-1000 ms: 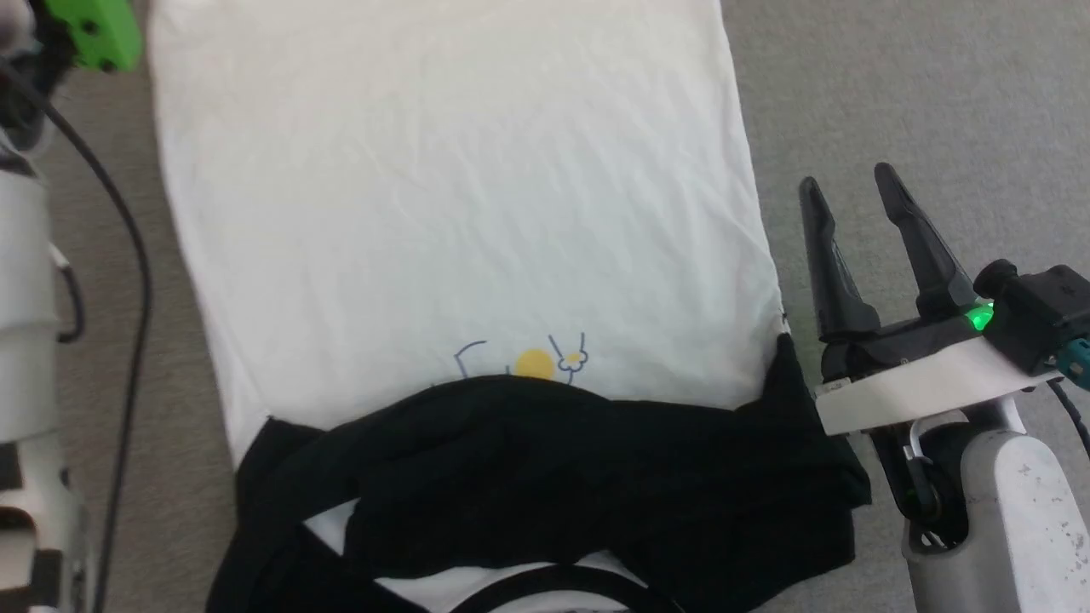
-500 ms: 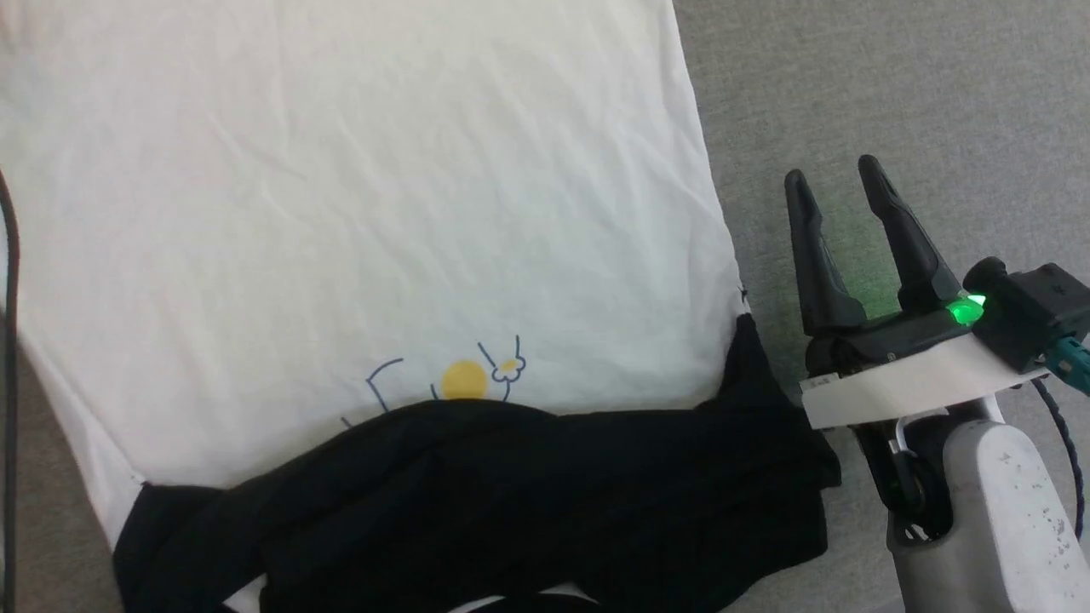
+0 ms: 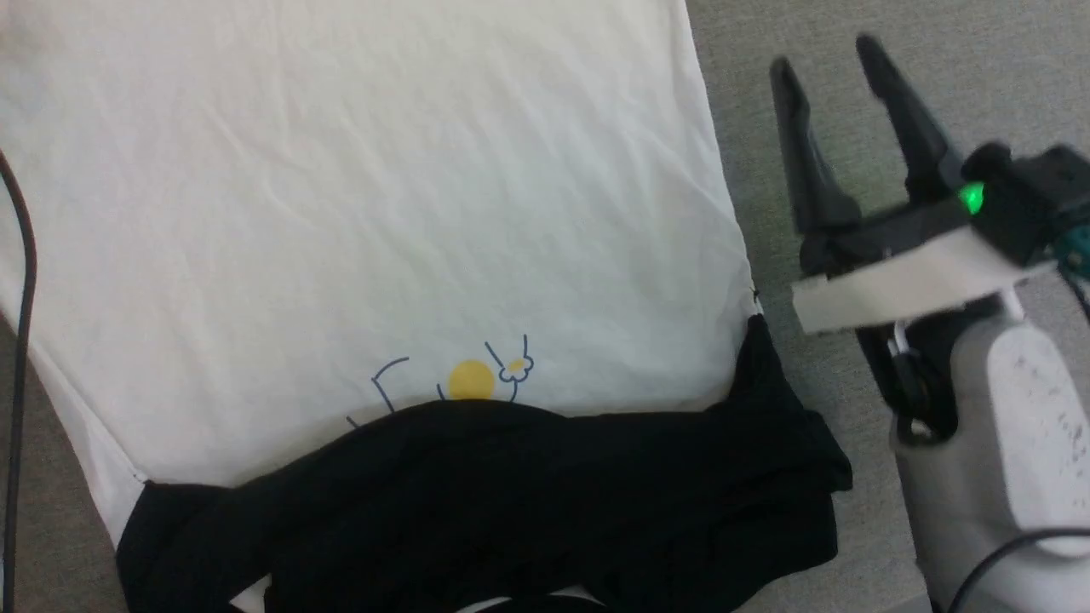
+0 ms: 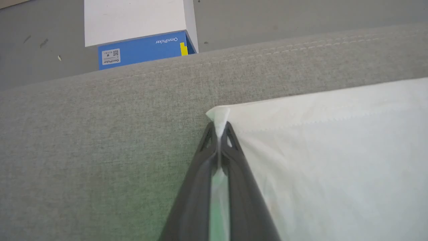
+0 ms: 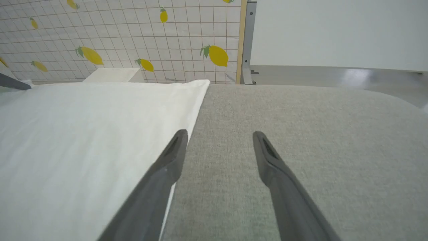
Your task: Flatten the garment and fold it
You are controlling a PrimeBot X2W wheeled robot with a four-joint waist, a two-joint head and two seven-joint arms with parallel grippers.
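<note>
Two grippers are at work on the T-shirt (image 3: 383, 196), which lies spread across the grey upholstered surface (image 5: 317, 110), its white body mostly flat with fine creases. We see the black sleeves (image 3: 511, 502) bunched in a heap at the near end, covering the lower part of the small print with its yellow circle (image 3: 470, 380). Our left gripper (image 4: 219, 129) is clamped on a corner of the white cloth, a tuft poking out past the fingertips, near the surface's stitched edge. Our right gripper (image 3: 823, 53) has its jaws wide apart and holds nothing, over bare grey fabric just beside the shirt's right edge. Beyond the surface, a blue OmniPicker box (image 4: 143, 50) sits on the floor.
</note>
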